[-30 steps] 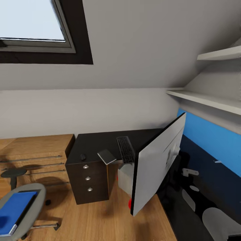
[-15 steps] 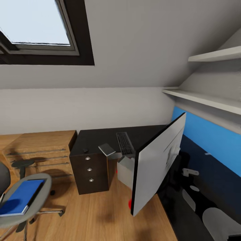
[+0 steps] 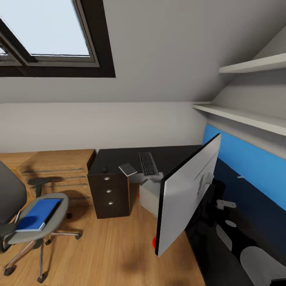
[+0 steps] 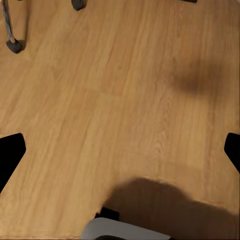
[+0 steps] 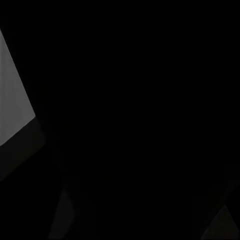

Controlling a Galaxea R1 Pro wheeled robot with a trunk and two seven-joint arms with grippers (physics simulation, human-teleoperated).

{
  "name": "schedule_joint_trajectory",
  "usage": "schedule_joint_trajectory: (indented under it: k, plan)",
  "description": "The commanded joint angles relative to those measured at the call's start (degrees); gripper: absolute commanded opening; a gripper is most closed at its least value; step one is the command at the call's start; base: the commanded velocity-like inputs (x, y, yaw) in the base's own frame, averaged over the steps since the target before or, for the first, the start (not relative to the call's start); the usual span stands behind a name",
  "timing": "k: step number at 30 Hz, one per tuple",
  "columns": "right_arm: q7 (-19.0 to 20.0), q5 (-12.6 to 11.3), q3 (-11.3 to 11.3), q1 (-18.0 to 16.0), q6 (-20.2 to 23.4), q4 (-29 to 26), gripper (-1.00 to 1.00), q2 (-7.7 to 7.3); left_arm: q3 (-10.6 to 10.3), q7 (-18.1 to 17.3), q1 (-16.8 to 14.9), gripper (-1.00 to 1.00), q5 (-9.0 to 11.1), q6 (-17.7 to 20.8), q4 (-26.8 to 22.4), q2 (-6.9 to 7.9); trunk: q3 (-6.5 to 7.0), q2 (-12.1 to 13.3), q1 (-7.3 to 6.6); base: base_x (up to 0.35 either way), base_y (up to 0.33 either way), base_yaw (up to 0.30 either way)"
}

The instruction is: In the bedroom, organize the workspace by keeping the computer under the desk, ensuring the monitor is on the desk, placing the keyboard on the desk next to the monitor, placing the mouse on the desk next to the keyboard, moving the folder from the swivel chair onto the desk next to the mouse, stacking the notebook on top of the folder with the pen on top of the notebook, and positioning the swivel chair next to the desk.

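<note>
Backing off, the head camera now takes in most of the swivel chair [image 3: 35,222], blue folder [image 3: 39,213] flat on its seat, while the tilted monitor [image 3: 186,196] stays close in front. Keyboard [image 3: 148,163] and mouse [image 3: 105,170] lie on the dark desk [image 3: 119,159]. Left gripper [image 4: 120,150] is spread wide above the wooden floor [image 4: 115,95]; the right one's state I cannot tell.

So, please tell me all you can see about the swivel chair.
The swivel chair stands on the wooden floor, apart from the dark desk. It has a round grey seat, a dark grey backrest, a metal star base with small dark castors. A blue folder lies flat on its seat.
</note>
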Motion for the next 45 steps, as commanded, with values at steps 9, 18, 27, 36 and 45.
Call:
schedule_joint_trajectory:
  k: [9, 18, 27, 36, 45]
  plan:
    - [-0.3, -0.2, 0.4, -0.1, -0.2, -0.1, -1.0, -0.07, 0.3, -0.5, -0.1, 1.0, 0.3, -0.1, 0.1, 0.0, -0.28, -0.1, -0.02, -0.288, -0.194, 0.074]
    - [-0.3, -0.2, 0.4, 0.0, -0.2, -0.1, -1.0, -0.07, 0.3, -0.5, -0.1, 1.0, 0.3, -0.1, 0.0, 0.0, -0.44, -0.1, -0.02, -0.117, -0.082, 0.17]
    - [-0.3, -0.2, 0.4, -0.1, -0.2, -0.1, -1.0, -0.07, 0.3, -0.5, -0.1, 1.0, 0.3, -0.1, 0.1, 0.0, -0.5, -0.1, -0.02, -0.043, -0.057, 0.132]
    - [-0.3, -0.2, 0.3, -0.1, -0.4, -0.1, -1.0, -0.07, 0.3, -0.5, -0.1, 1.0, 0.3, -0.1, 0.1, 0.0, -0.5, -0.1, -0.02, -0.158, -0.249, 0.013]
    - [-0.4, -0.2, 0.3, -0.1, -0.4, 0.0, -1.0, -0.07, 0.3, -0.5, -0.1, 1.0, 0.3, -0.1, 0.1, 0.0, -0.5, -0.1, -0.02, -0.068, -0.102, 0.001]
